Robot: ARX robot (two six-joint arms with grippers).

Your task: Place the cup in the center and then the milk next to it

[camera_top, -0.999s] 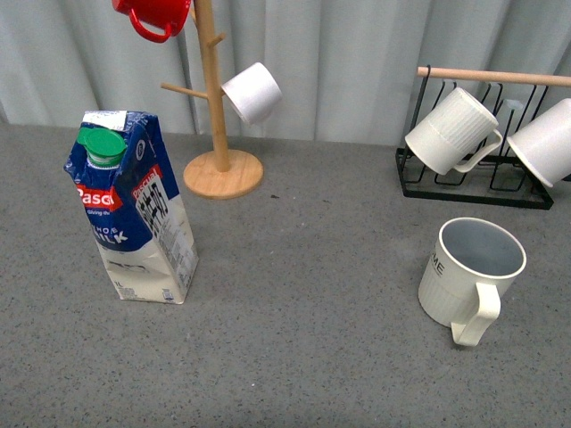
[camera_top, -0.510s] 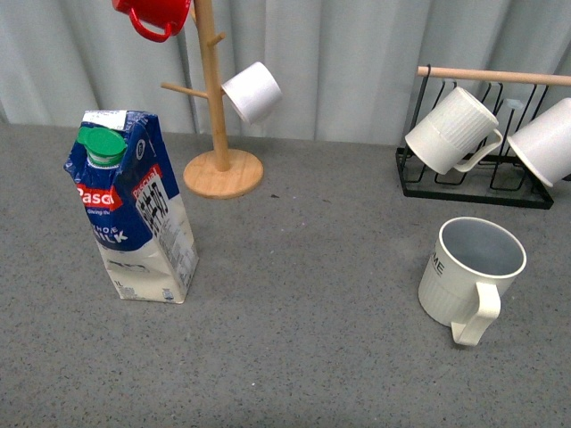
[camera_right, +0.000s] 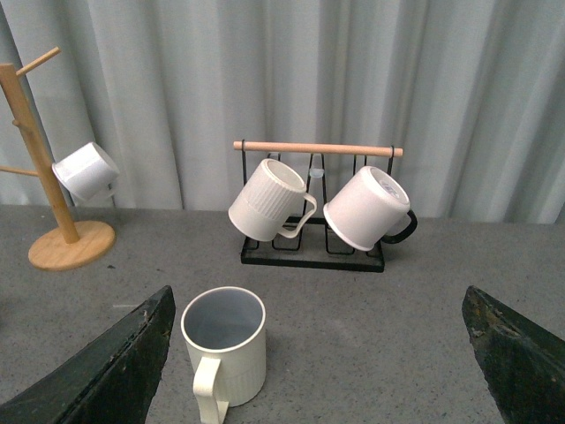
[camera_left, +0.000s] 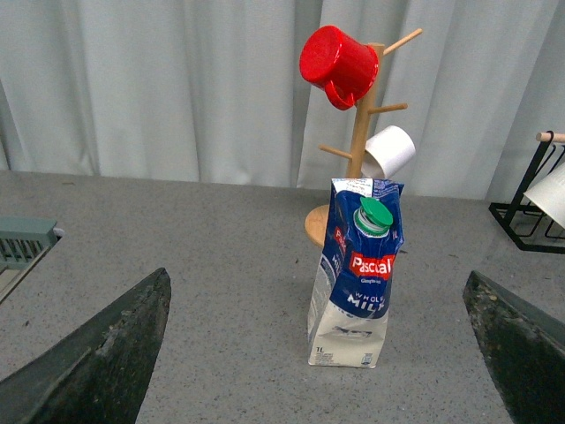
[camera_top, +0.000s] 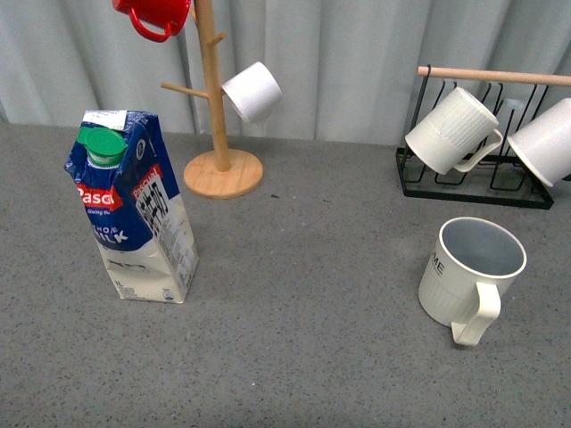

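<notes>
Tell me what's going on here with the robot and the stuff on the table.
Nothing is being handled at the moment. The left end effector and the right end effector are both open and hold nothing. The milk stands upright on the left side of the table, and the cup stands upright on the right, handle towards the robot. Neither has been placed in the center yet.

- A staged tabletop test area, dressed with kitchen things rather than a real kitchen.
- A grey speckled table (camera_top: pixel 312 357) is closed off on the far side by a pale pleated curtain (camera_top: pixel 357 62).
- Props: a wooden mug tree (camera_top: pixel 212 98) far left, a black wire mug rack (camera_top: pixel 473 192) far right, and a milk carton (camera_top: pixel 134 209) near left.
</notes>
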